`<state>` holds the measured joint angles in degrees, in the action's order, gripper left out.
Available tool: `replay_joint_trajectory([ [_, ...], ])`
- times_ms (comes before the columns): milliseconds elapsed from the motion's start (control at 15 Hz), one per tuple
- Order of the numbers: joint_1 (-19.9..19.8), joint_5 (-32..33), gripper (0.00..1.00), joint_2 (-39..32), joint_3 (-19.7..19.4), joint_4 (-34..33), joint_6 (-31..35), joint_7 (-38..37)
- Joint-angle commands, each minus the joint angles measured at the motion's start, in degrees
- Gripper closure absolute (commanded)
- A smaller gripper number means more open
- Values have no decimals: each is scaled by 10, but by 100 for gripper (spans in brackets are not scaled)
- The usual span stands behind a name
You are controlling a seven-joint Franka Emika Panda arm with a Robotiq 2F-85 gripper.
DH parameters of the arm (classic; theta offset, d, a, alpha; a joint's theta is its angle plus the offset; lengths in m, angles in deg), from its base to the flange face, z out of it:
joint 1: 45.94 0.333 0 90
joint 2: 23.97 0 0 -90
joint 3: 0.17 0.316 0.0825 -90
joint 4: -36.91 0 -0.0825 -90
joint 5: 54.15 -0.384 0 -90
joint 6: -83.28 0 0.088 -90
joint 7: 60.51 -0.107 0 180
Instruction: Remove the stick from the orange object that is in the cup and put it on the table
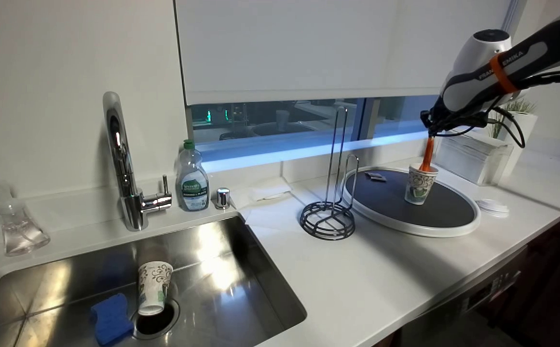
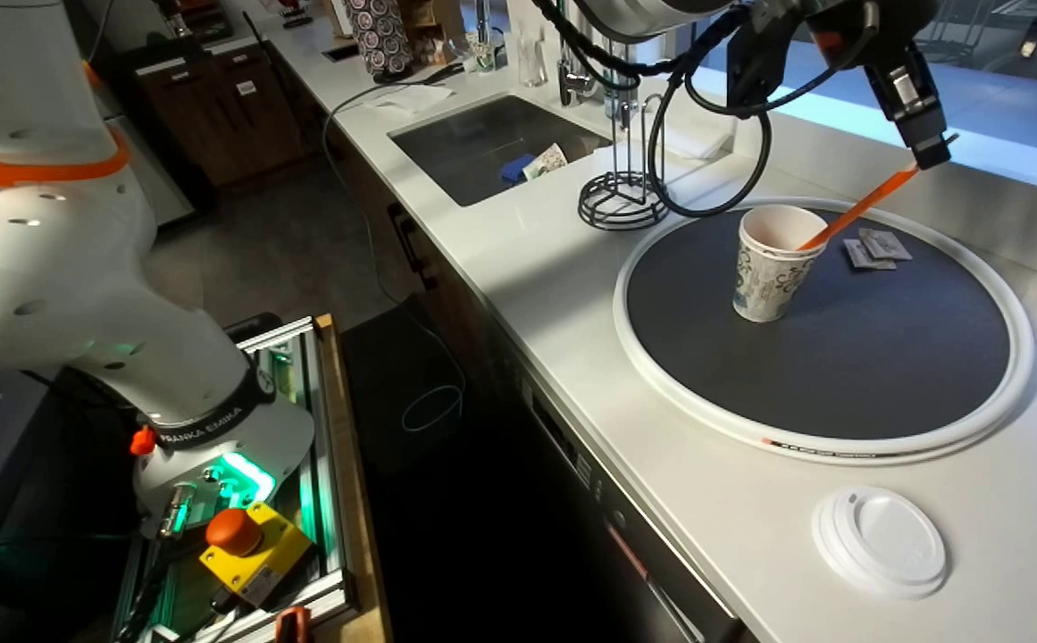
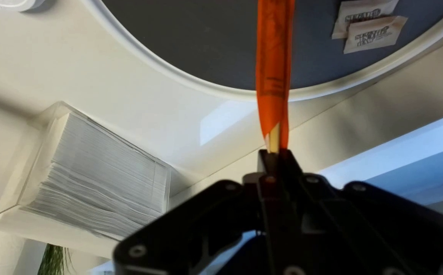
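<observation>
A slim orange sleeve (image 1: 426, 155) stands tilted in a white patterned paper cup (image 1: 419, 185). In an exterior view it leans over the cup's rim (image 2: 866, 207), and the cup (image 2: 768, 277) looks like stacked cups. A pale wooden stick (image 3: 273, 139) shows at the sleeve's open end in the wrist view, inside the orange sleeve (image 3: 274, 65). My gripper (image 3: 273, 156) is shut on the stick at that end; orange film also reaches the fingertips. The gripper is above the cup in both exterior views (image 1: 431, 132) (image 2: 933, 159). The sleeve's lower end is hidden in the cup.
The cup stands on a round dark tray with a white rim (image 2: 706, 406) on the white countertop (image 2: 563, 295). Two packets (image 2: 877, 247), white lids (image 2: 880, 540), a wire holder (image 1: 328, 220), a napkin box (image 1: 472, 156) and a sink (image 1: 212, 289) are around.
</observation>
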<state>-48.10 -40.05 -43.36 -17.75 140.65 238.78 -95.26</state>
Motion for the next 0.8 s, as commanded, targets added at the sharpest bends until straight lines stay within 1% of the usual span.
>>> replay_joint_trajectory([
  [0,9,13,98,1,-13,7,23,-6],
  [200,8,18,98,3,-13,8,27,-11],
  [267,9,21,89,3,-14,9,28,-12],
  [333,9,22,73,3,-13,11,27,-11],
  [400,10,25,62,3,-13,13,28,-11],
  [467,11,27,61,4,-12,15,28,-11],
  [533,12,30,57,4,-12,16,29,-11],
  [600,13,31,68,4,-12,16,29,-11],
  [667,13,30,84,4,-11,16,29,-9],
  [733,13,30,85,4,-11,15,29,-9],
])
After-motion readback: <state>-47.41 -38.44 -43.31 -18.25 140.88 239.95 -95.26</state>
